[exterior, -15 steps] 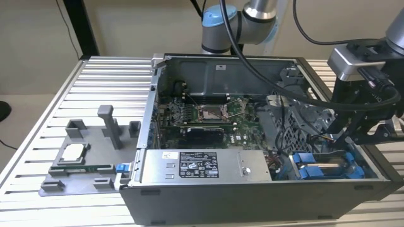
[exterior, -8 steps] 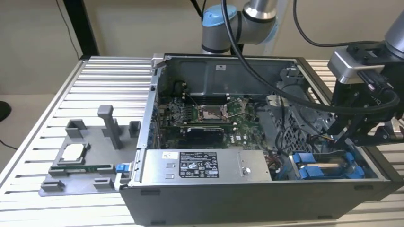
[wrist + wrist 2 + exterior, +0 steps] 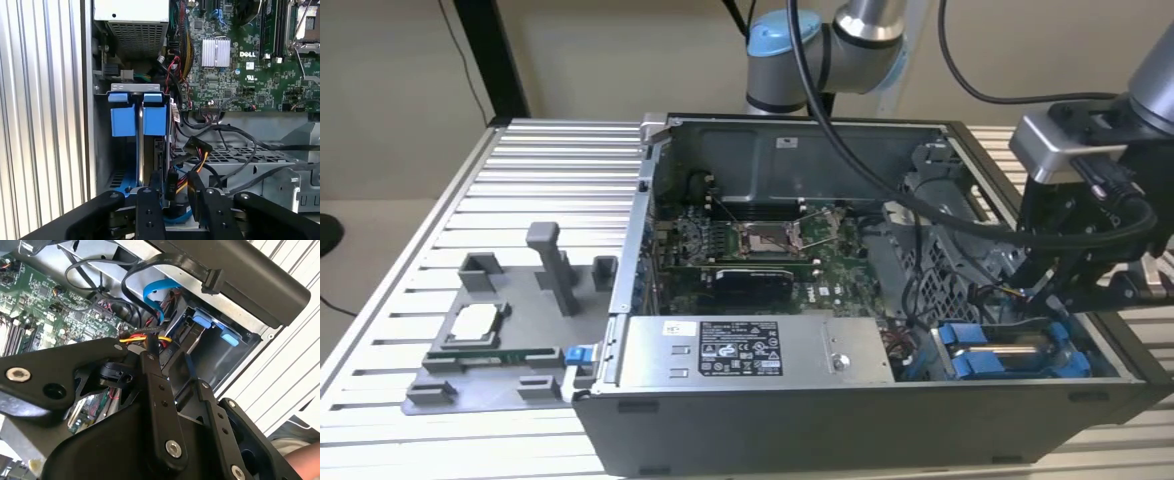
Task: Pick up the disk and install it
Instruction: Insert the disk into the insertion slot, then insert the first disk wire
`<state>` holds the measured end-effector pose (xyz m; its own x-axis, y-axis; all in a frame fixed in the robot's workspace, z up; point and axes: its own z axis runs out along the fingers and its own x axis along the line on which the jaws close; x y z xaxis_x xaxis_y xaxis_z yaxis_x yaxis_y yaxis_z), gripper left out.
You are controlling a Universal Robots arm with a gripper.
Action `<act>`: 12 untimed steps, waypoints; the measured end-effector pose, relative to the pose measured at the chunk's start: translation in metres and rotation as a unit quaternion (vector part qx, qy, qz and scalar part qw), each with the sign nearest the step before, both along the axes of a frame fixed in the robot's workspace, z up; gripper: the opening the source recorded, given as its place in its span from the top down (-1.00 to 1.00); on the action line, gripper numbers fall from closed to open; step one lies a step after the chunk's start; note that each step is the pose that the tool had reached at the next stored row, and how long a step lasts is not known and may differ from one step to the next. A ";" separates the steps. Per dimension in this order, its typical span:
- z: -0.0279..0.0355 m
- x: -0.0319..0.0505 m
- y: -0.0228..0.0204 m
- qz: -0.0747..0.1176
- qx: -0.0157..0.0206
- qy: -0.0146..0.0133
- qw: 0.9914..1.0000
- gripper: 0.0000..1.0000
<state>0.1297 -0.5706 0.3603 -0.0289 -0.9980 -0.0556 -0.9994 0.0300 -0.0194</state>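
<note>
1. Claw (image 3: pixel 1054 300) position: hangs low over the front corner of the computer case (image 3: pixel 787 430) at the exterior view's right, on the end of the arm (image 3: pixel 854 20).
2. Claw state: open. In both wrist views the fingers (image 3: pixel 150 212) stand apart w/ a clear gap. Nothing is clamped btwn them; wires (image 3: pixel 200 160) show through the gap.
3. Disk (image 3: pixel 1014 357) location: inside the case, seated in the drive bay (image 3: pixel 102 150), just beside the power box (image 3: pixel 747 350). In the exterior view its silver top face shows btwn the blue frame ends.
4. Disk, first wrist view: two blue frame tabs stand side by side at one end of the bay. One finger overlaps the disk's other end; contact or no contact cannot be told.
5. Wires: black, red and yellow bundle runs alongside the bay, near the fingers. Blue cable (image 3: pixel 150 295) loops close by in the second wrist view.
6. Main board (image 3: pixel 761 250): lies flat in the middle of the case, behind the power box.
7. Desk (image 3: pixel 547 170): slatted metal top. Carries the case and, at the exterior view's left, a grey tray (image 3: pixel 440 395) w/ small parts, well apart from the claw.
</note>
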 end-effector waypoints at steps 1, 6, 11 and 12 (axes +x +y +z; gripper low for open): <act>-0.0003 0.0000 0.0000 0.000 0.000 0.000 1.000 -1.00; -0.0020 0.0001 0.0000 0.000 0.000 0.000 1.000 -1.00; -0.0024 0.0001 0.0000 0.000 0.000 0.000 1.000 1.00; -0.0024 0.0001 0.0000 0.000 0.000 0.000 1.000 1.00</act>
